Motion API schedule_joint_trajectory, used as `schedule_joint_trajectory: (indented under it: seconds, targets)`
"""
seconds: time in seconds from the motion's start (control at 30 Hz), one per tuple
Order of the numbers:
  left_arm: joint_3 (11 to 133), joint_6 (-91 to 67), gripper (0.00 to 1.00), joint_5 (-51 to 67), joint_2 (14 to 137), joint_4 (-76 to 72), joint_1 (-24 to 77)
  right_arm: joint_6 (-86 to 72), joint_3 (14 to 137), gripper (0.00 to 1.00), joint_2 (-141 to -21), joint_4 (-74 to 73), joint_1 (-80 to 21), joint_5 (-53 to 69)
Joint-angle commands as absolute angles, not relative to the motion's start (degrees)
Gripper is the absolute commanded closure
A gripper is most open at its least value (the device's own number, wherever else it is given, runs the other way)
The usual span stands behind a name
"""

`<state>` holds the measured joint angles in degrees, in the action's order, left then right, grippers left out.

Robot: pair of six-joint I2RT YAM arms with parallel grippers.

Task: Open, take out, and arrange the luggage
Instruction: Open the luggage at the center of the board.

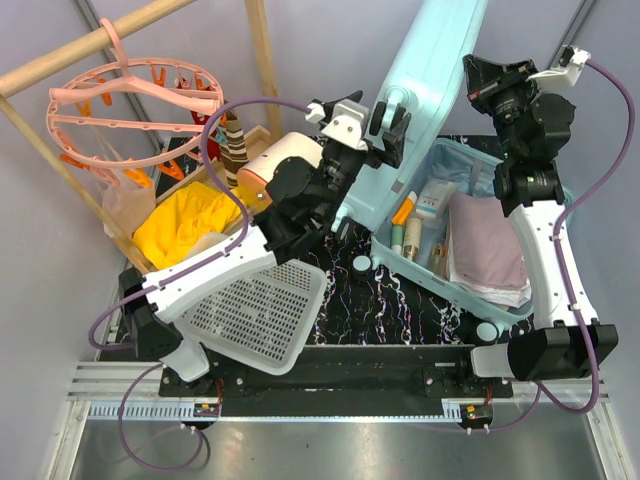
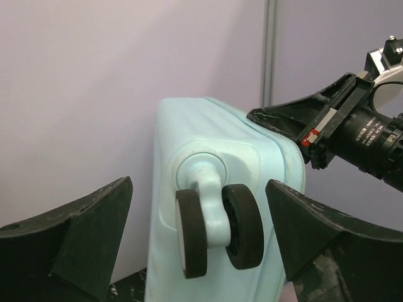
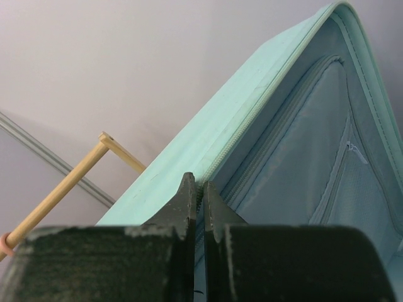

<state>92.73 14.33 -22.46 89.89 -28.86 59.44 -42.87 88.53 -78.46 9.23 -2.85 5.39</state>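
Left hand [image 2: 198, 182] apart, facing one twin wheel [image 2: 244, 226] of luggage [image 2: 189, 145]; right hand [image 3: 197, 182] together at lid [image 3: 239, 126].

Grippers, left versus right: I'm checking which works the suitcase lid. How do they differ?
The left gripper stands wide open, framing a black-and-white wheel, untouched; the right gripper is shut. The left faces the outside of the raised lid of the pale mint-blue hard-shell suitcase; the right sits at its zipped rim, lining side. Both are at the lid.

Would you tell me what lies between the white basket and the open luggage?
Only bare black marbled tabletop separates basket and luggage, seen in the top view.
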Motion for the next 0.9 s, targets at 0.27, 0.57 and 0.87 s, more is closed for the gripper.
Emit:
schedule_joint_trajectory:
  seconds: [0.27,0.57,0.87]
  targets:
    - [101.25,7.65,0.83,-12.74,96.06,-18.28,56.95,-33.75,80.33,1.00,-72.52,4.22,-2.72,6.15]
    - [96.77,3.43,1.00,-12.39,92.90,-21.89,54.23,-24.88,76.21,0.06,-66.72,-3.25,-2.64,15.19]
    - [92.38,0.79,1.00,-13.10,89.13,-23.02,52.03,-19.16,56.38,0.01,-44.32,-8.44,-2.64,17.29]
